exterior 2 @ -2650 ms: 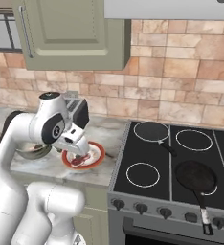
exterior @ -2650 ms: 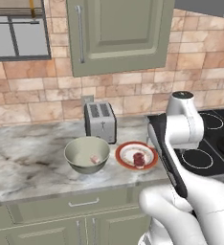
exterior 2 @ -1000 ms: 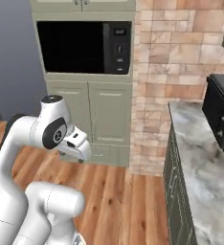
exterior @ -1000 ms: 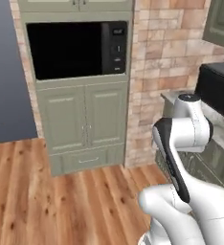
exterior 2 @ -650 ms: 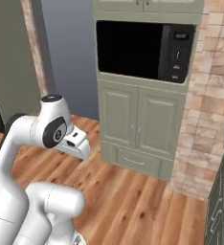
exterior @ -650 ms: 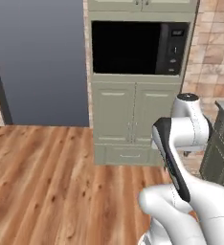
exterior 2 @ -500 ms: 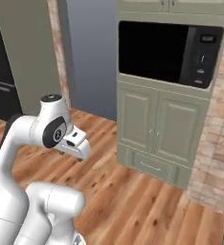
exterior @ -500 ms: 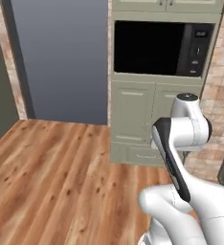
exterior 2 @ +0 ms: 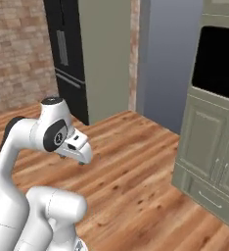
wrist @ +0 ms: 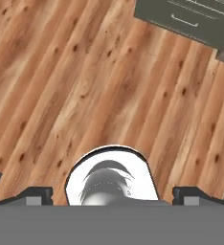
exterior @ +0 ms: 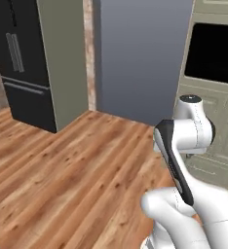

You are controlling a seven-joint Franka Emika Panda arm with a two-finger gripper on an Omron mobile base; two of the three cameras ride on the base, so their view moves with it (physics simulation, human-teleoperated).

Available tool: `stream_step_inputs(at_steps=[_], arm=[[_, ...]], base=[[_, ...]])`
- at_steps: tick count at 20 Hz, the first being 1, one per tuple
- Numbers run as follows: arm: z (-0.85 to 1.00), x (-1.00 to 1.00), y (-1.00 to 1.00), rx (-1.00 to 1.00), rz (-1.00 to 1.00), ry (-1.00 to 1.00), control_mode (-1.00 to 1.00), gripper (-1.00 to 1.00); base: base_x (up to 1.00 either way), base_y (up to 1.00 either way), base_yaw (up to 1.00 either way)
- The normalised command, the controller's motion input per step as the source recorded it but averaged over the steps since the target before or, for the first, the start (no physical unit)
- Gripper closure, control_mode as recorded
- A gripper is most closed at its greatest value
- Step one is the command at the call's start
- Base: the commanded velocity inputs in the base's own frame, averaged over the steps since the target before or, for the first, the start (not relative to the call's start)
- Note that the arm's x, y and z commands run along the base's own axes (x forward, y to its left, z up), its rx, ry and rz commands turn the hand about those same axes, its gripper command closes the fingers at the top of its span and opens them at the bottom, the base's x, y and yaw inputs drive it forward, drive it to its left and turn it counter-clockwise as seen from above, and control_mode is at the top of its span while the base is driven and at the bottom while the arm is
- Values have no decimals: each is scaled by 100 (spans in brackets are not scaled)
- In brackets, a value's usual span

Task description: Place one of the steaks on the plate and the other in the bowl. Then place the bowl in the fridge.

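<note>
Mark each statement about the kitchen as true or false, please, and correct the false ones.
1. The fridge has its doors closed. True.
2. The floor is made of grey tiles. False: it is brown wood planks.
3. The tool is open and holds nothing. True.
4. The tool hangs above a counter. False: the hand view shows the wood floor below it.
5. A dark microwave sits above green cabinet doors. True.
6. The fridge is white. False: it is black.
</note>
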Motion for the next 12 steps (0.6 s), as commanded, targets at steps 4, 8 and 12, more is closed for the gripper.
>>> stream_step_inputs(at_steps=[4,8,12], arm=[[0,0,0,0,0,0,100,-100],[0,0,0,0,0,0,100,-100],[0,0,0,0,0,0,100,-100]], base=[[66,10,55],[70,1,50],[91,0,28]])
